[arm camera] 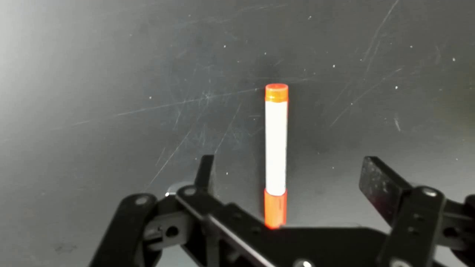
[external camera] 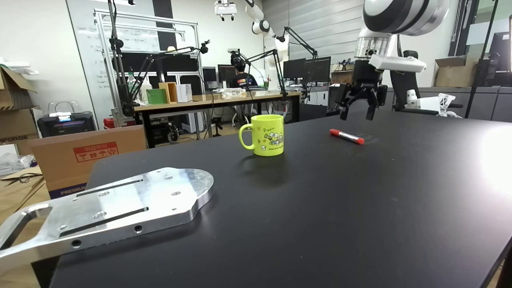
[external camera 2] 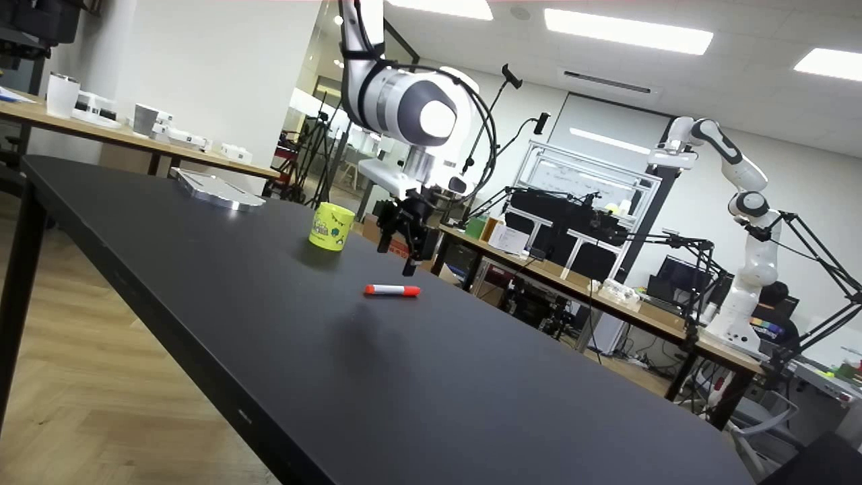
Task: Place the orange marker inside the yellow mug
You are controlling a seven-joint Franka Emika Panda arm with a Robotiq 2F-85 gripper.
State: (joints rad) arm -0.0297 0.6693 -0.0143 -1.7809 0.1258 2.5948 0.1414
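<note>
The orange marker [external camera: 346,136] lies flat on the black table, with red-orange ends and a white middle. It also shows in an exterior view [external camera 2: 392,290] and upright in the wrist view [arm camera: 276,144], its lower end partly covered by the gripper body. The yellow mug [external camera: 268,136] stands upright with its handle to the side and a dark print; it also shows in an exterior view [external camera 2: 331,227] and is out of the wrist view. My gripper [external camera: 357,114] is open and empty above the table near the marker [external camera 2: 396,259]. In the wrist view the marker lies between the fingers [arm camera: 287,161], nearer the left one.
A silver metal plate [external camera: 168,196] lies at the table's end beyond the mug, also seen in an exterior view [external camera 2: 219,190]. The black table [external camera: 320,224] has a long edge [external camera 2: 182,357]. A cardboard box [external camera: 88,160] stands beside the table.
</note>
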